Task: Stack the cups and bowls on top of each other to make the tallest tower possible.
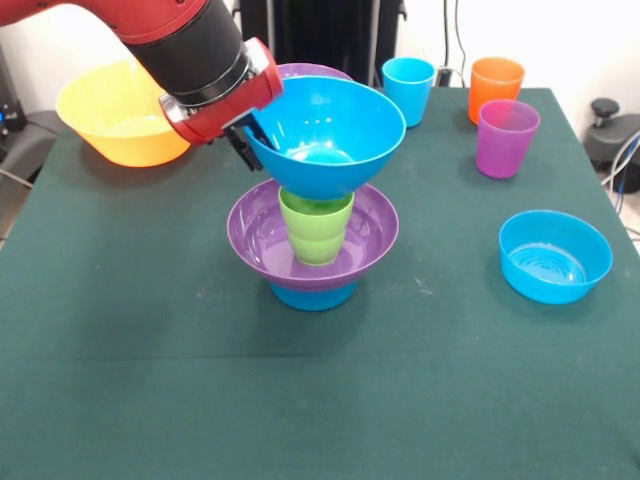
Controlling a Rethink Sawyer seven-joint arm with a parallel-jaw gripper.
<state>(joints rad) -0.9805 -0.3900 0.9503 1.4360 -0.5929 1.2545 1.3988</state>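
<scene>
Gripper (250,140) jaws shut on left rim of large blue bowl (325,135), one dark finger inside the wall, other outside. Bowl sits tilted slightly, w/ its base just above the lime green cup (316,228). Green cup stands upright inside a wide purple bowl (313,238), which rests on a small blue bowl (313,294) standing open side up on the green counter (150,350) — that's the tower, mid-counter. Behind large blue bowl, rim of 2nd purple bowl (315,71) just shows. Yellow bowl (120,115) at far left, partly behind the arm (180,40). Light blue cup (409,88), orange cup (496,88), purple cup (507,138) upright at back right, orange and purple close together. Other small blue bowl (555,256) alone at right, open side up.
</scene>
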